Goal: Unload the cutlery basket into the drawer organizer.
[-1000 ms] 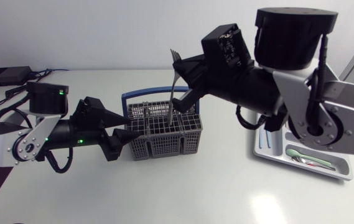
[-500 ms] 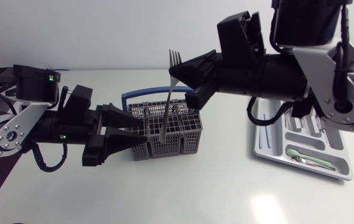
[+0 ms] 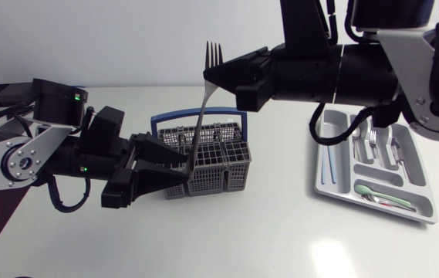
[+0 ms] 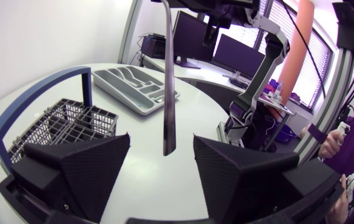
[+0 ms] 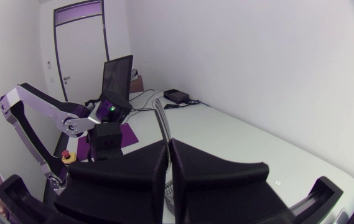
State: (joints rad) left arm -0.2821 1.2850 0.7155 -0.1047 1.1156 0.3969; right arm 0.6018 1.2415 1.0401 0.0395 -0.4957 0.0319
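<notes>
The right gripper [image 3: 211, 77] pinches a fork [image 3: 201, 116] just under its prongs and holds it up high, prongs on top. The fork's handle hangs down between the fingers of the left gripper [image 3: 182, 168]. Those fingers are spread wide and do not touch it. The grey basket [image 3: 223, 166] with a blue handle sits just beside the left gripper. It may be empty, but the mesh makes that hard to see. The white organizer [image 3: 321, 184] lies well apart from the basket. It holds silver cutlery [image 3: 373, 143], a green piece [image 3: 369, 190] and a blue-handled piece [image 3: 325, 166].
</notes>
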